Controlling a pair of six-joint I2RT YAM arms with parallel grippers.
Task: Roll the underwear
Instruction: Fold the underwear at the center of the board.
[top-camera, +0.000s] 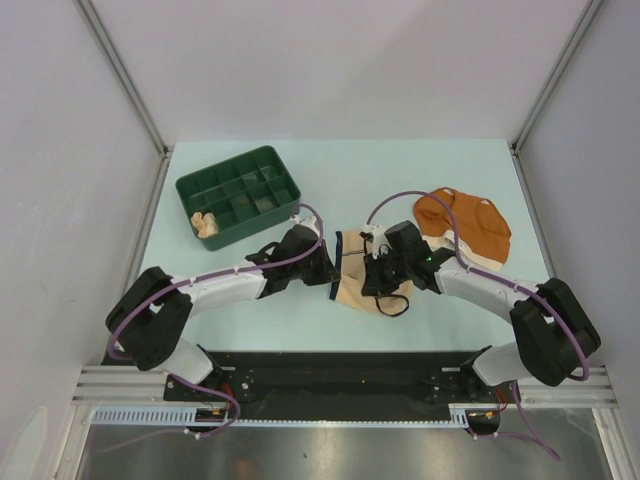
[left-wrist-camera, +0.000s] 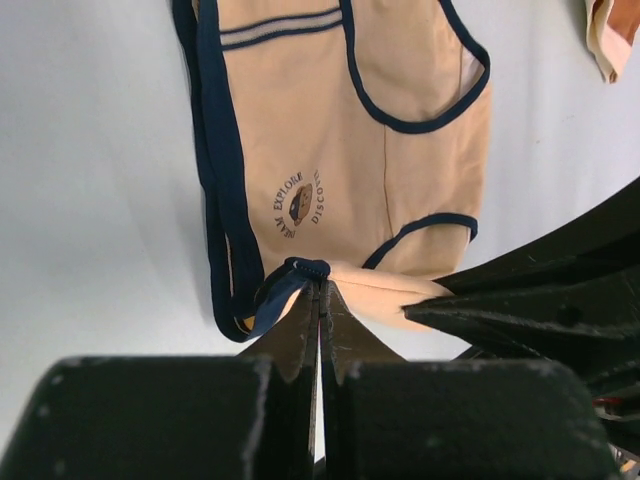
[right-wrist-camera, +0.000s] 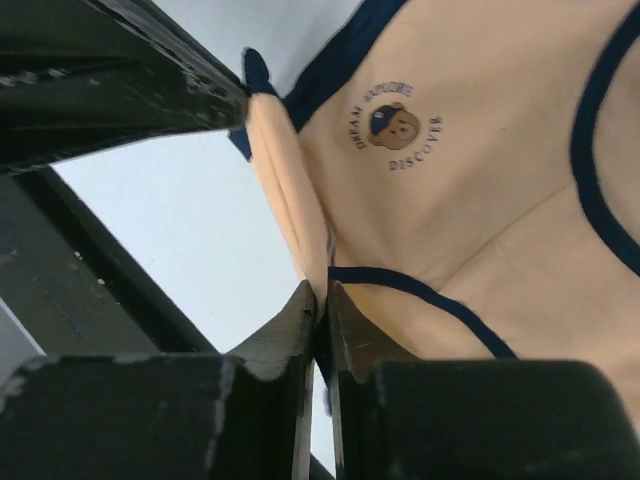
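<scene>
Left tool (left-wrist-camera: 320, 292); underwear (left-wrist-camera: 300, 130) seemingly lengthwise away

Pale peach underwear (top-camera: 205, 224) sits bunched into a small bundle in the near-left compartment of the dark green tray (top-camera: 255, 226). Cream underwear (top-camera: 352, 264) with dark navy trim lies on the worktop (top-camera: 330, 170) to the right of the tray and nearer the front. It is spread face up with a small bear print (left-wrist-camera: 300, 203) showing, and its near edge is gathered up into a raised fold. Rust-orange underwear (top-camera: 465, 225) with cream edging lies flat, well apart from the tray, further right.
</scene>
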